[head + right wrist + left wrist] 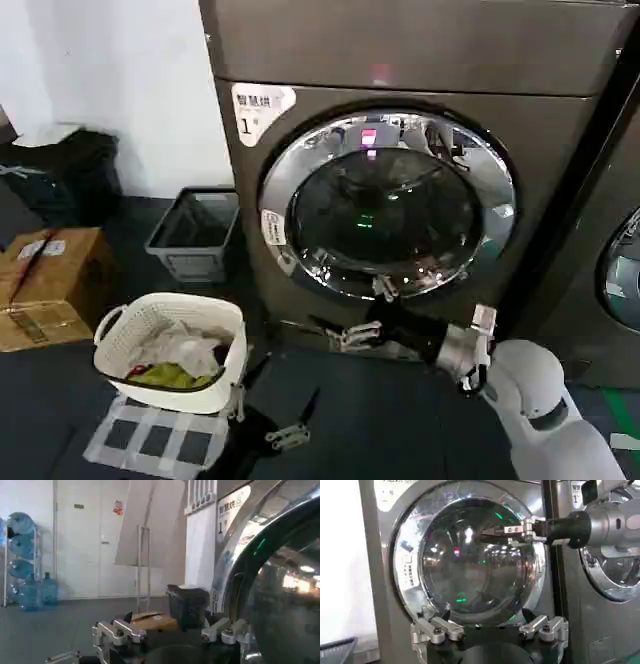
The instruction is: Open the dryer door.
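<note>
Two dryers point(420, 200), two dryer doors point(388, 205) (shut), two grippers, one laundry basket point(215, 385), one cardboard box point(50, 285)

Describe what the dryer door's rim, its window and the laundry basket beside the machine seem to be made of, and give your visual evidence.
The dryer door has a rim that looks like polished chrome or chromed plastic: it mirrors the room brightly. Its window seems to be dark tinted glass, showing sharp light reflections. The laundry basket looks like matte white plastic, with a moulded perforated wall and handle.
</note>
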`<state>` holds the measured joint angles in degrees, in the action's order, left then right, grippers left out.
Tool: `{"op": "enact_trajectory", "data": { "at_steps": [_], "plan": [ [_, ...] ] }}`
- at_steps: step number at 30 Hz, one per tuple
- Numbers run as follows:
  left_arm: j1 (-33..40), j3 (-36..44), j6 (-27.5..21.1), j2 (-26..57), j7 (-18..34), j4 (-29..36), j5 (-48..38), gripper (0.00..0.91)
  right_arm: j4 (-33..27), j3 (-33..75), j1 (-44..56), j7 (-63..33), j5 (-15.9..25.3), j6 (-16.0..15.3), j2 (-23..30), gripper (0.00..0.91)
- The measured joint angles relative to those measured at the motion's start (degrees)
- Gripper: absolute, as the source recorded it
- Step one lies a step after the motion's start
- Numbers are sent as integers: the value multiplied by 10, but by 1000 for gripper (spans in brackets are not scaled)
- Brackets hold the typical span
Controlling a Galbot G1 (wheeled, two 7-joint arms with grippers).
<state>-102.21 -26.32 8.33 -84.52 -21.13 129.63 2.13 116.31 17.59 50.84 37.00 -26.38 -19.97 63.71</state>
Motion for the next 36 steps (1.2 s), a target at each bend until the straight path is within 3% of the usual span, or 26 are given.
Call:
{"op": "enact_trajectory", "data": {
  "at_steps": [7, 17, 26, 36],
  "plan": [
    [2, 8, -35, 1, 15, -2, 16, 907, -35, -37, -36, -20, 26, 16, 12, 907],
    [3, 21, -93, -6, 15, 12, 24, 907, -136, -91, -105, -24, 55, 42, 43, 907],
    [0, 23, -99, -15, -8, 16, 31, 907, -232, -128, -168, -2, 71, 73, 75, 907],
    [-6, 13, -102, -23, -12, 25, 33, 907, -299, -153, -215, -5, 72, 94, 101, 907]
  ]
}}
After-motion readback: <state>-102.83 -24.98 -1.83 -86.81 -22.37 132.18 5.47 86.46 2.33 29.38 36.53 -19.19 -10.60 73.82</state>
